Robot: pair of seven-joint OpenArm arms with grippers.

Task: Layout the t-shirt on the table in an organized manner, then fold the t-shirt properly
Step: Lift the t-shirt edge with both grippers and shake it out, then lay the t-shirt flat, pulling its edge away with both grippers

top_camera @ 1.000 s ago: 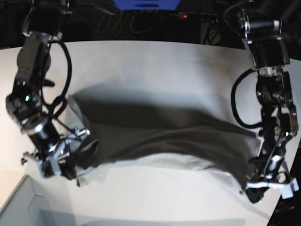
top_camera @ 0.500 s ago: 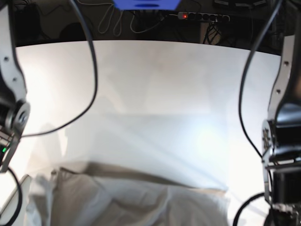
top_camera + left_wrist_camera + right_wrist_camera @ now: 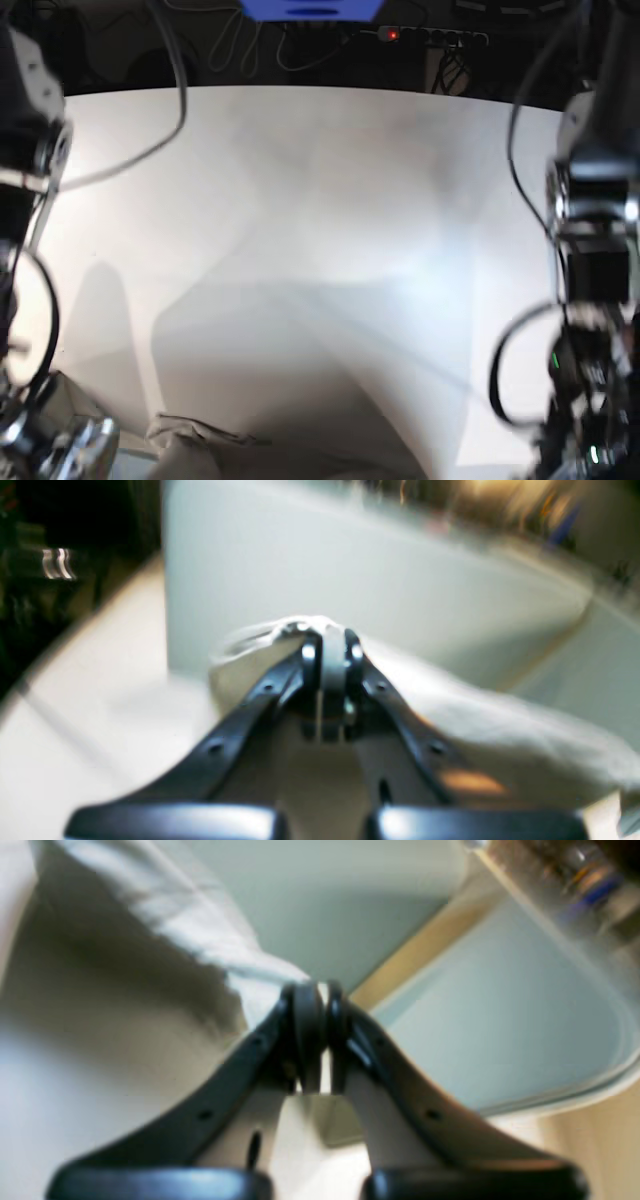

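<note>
t-shirt [image 3: 500,730] pinches only in wrist views

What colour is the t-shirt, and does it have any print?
The t-shirt is plain light beige-grey, no print visible; the right wrist view shows it best.

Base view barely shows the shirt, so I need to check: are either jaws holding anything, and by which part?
Both hold the t-shirt. The left gripper and right gripper each pinch an edge fold of cloth; which part of the garment cannot be told.
</note>
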